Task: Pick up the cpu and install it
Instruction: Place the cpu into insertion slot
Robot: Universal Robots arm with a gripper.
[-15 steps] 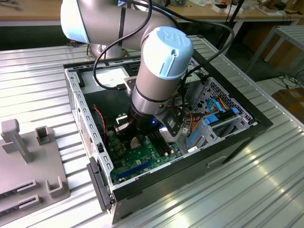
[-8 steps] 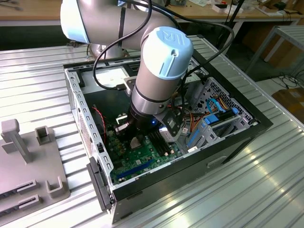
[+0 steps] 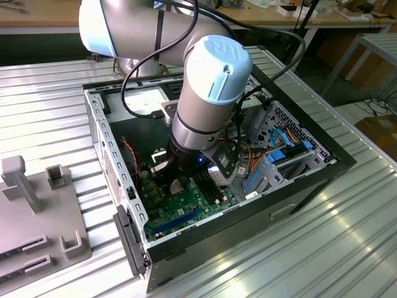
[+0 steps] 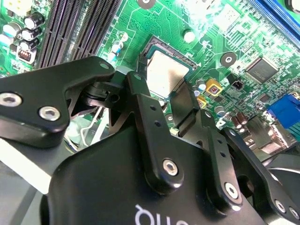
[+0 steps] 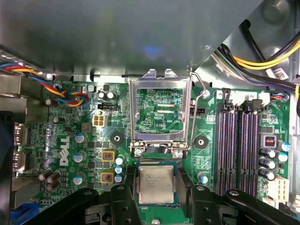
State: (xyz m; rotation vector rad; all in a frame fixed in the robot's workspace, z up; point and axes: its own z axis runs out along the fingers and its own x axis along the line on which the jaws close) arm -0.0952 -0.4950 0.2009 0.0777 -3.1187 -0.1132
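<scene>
The cpu [image 5: 156, 183], a flat pale silvery square, lies level in the black socket [image 5: 156, 165] on the green motherboard [image 5: 208, 154]. My gripper [image 5: 156, 194] has its two black fingers [image 5: 125, 201] tight against the chip's opposite edges, shut on it. In the second wrist view the cpu [image 4: 165, 75] shows between the fingers [image 4: 138, 93], with the socket's rim [image 4: 168, 48] beyond it. The silver load plate [image 5: 159, 140] stands swung open behind the socket. In the exterior view the gripper [image 3: 177, 179] reaches low into the open computer case [image 3: 298, 186].
Purple memory slots [image 5: 239, 150] run beside the socket, and the thin retention lever [image 5: 197, 101] stands raised. Coloured cable bundles [image 5: 70, 96] and capacitors [image 5: 267, 159] crowd the board. A grey fixture plate [image 3: 37, 211] lies at the exterior view's left on the ribbed table [image 3: 310, 261].
</scene>
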